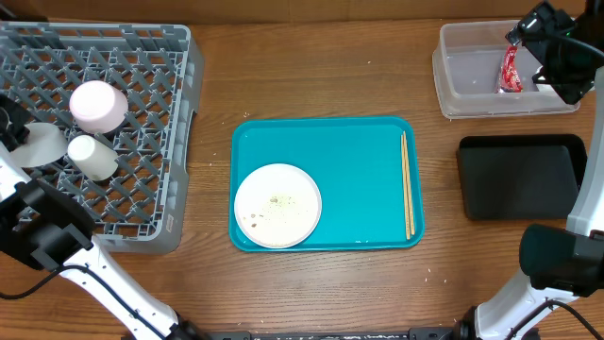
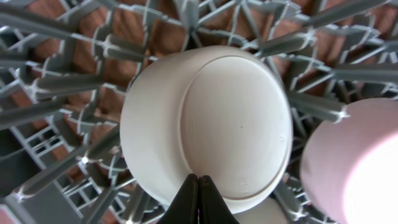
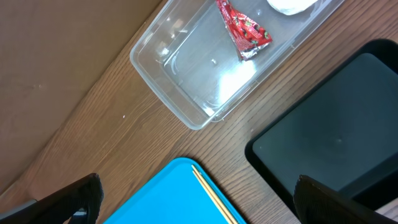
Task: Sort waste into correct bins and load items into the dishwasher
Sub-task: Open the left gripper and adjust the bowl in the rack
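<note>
Overhead: grey dish rack far left, holding an upturned pale pinkish bowl, a small white cup and a white bowl. Teal tray at centre carries a soiled white plate, with chopsticks along its right edge. Clear tub far right with red wrapper inside; black tray nearer.

Left wrist only: left gripper, jaws pressed together over the white bowl's upturned base.

Right wrist only: right gripper, jaws spread wide, holding nothing; white napkin in the tub.
</note>
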